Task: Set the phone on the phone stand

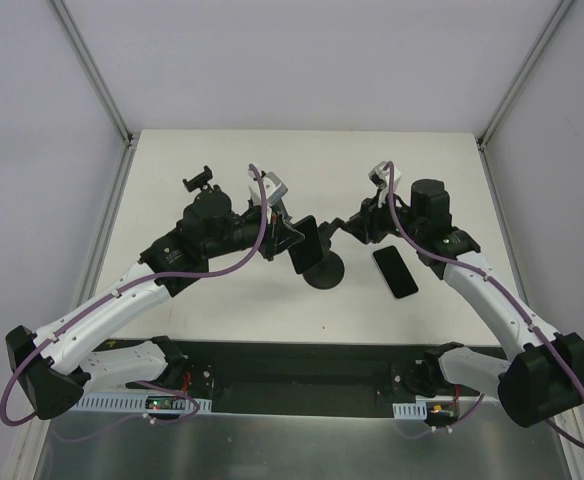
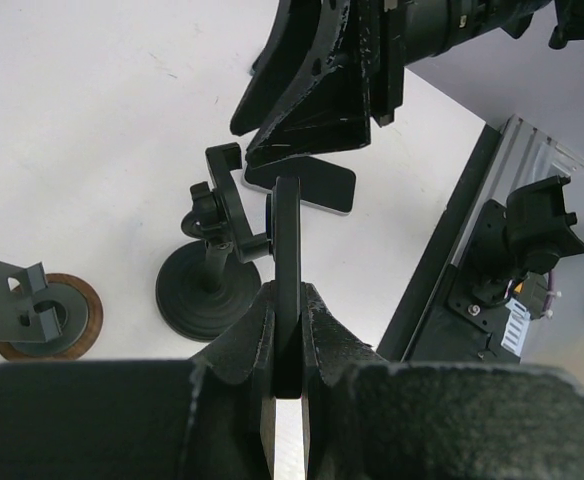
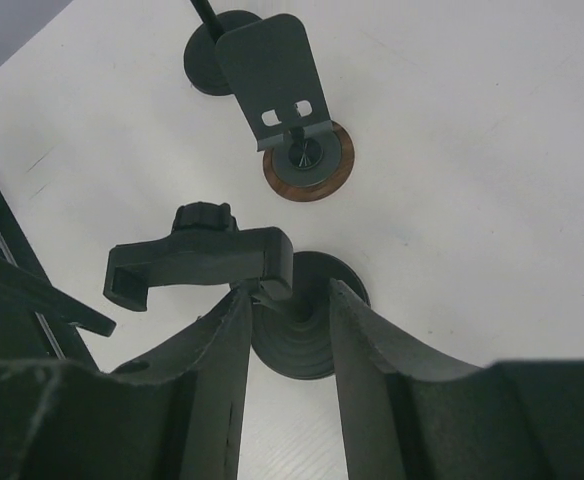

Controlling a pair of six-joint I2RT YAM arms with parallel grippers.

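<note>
My left gripper is shut on the lower edge of a thin black phone, which stands upright and edge-on right beside the clamp of the black phone stand. From above, the phone hangs over the stand's round base. My right gripper reaches in from the other side, its jaws partly open at the end of the stand's clamp. The left finger touches the clamp, while the right finger stands a little apart from it.
A second dark phone lies flat on the table right of the stand. A grey metal stand on a wooden disc and another black stand are to the left of the phone stand. The black base rail runs along the near edge.
</note>
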